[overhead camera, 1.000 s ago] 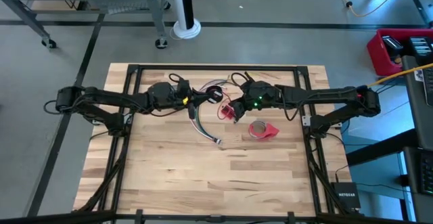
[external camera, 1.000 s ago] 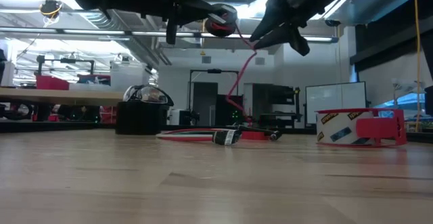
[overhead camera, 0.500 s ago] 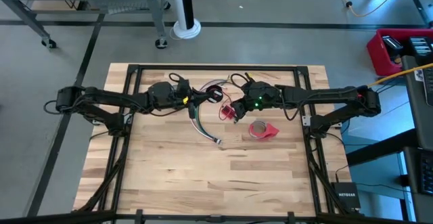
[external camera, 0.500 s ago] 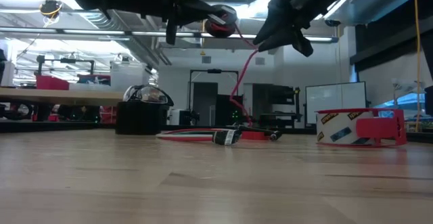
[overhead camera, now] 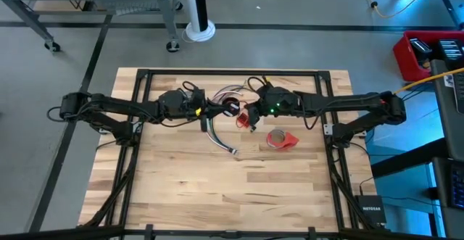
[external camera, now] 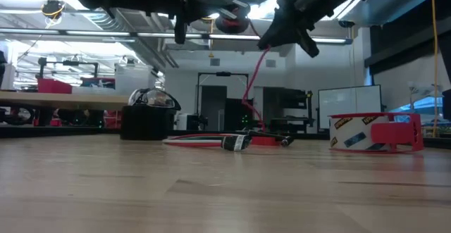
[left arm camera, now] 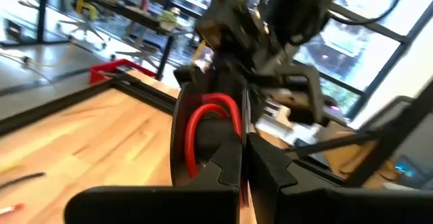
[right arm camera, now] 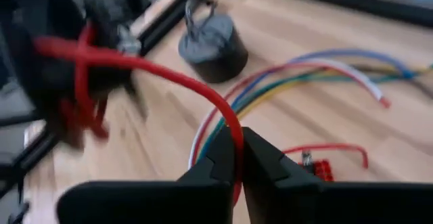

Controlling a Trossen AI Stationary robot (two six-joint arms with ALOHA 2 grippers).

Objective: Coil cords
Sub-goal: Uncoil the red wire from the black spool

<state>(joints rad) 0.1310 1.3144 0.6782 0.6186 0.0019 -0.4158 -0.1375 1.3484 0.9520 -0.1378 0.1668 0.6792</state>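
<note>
While the left gripper [left arm camera: 243,153] clamps the black-and-red coil [left arm camera: 206,132], the right gripper [right arm camera: 237,158], just beside it, pinches the red wire [right arm camera: 169,75] running lengthwise toward that coil.

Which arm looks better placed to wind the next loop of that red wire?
Probably the right: its right gripper is pinched on the free red wire, while the left gripper is shut, holding the coil.
</note>
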